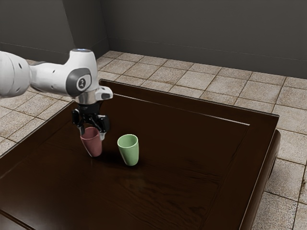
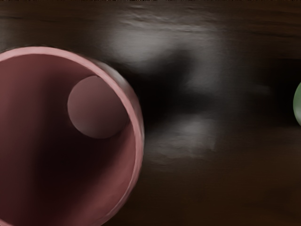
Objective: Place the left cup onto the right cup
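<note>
The right cup (image 1: 128, 149) stands on the table (image 1: 192, 158), near its middle. The left cup (image 1: 91, 142) stands just beside the right cup, on its side toward the exterior view's left, with a gap between them. The gripper (image 1: 91, 129) hangs at the left cup's rim, higher than the right cup's mouth.

The black two-finger gripper (image 1: 90, 130) hides the far part of the rim of the dusky pink plastic cup (image 1: 92, 144). The white robot arm (image 1: 43, 76) is cut off at the exterior view's left. The dark wooden table (image 1: 192, 158) loses its near edge and near corners to the frame.

In the wrist view the pink cup (image 2: 70, 179) is cropped. The pale green plastic cup (image 2: 297, 104) shows as a sliver. The tabletop's grain (image 2: 211, 188) is smeared.
</note>
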{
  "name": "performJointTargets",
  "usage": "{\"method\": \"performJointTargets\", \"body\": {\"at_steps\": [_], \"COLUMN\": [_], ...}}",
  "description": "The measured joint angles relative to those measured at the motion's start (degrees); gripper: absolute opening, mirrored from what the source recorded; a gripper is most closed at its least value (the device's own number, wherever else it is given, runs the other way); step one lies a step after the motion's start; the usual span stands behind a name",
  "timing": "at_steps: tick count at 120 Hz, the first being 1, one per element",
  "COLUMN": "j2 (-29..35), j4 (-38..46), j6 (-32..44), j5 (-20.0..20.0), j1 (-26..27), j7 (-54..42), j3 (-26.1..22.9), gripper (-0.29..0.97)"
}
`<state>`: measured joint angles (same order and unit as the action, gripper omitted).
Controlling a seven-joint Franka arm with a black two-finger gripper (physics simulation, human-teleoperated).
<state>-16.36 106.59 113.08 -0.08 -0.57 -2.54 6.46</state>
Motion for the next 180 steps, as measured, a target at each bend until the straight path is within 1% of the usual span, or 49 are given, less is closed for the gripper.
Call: {"method": "performJointTargets", "body": {"at_steps": [14, 46, 50, 64, 72, 83, 96, 111, 130, 159, 170, 180], "j2": [-2.2, -5.1, -5.3, -5.6, -5.6, -5.6, -5.6, -5.5, -3.1, -1.8, -1.8, -1.8], "j4": [-3.2, -0.9, -0.9, -1.0, -1.0, -1.0, -1.0, -1.0, -2.4, -14.4, -16.4, -16.8], "j6": [1.8, 4.3, 4.6, 5.2, 5.5, 5.7, 5.9, 6.0, 5.3, -1.0, -3.0, -4.1], "j5": [-0.1, -0.4, -0.3, -0.1, -0.1, -0.1, 0.1, 0.4, 2.8, 4.9, 5.3, 5.3], "j1": [0.0, -0.8, -0.8, -0.8, -0.8, -0.8, -0.8, -0.7, -0.4, 0.4, 0.8, 0.9], "j7": [-0.3, -0.5, -0.6, -0.8, -0.8, -0.9, -0.9, -0.9, -1.1, -1.1, -1.0, -0.8], "j3": [-0.1, -0.2, -0.2, -0.2, -0.2, -0.2, -0.2, -0.2, -0.1, -0.6, -1.2, -3.1], "gripper": [0.68, 0.67, 0.61, 0.3, 0.17, 0.05, -0.02, -0.07, -0.08, -0.1, -0.1, -0.1]}}
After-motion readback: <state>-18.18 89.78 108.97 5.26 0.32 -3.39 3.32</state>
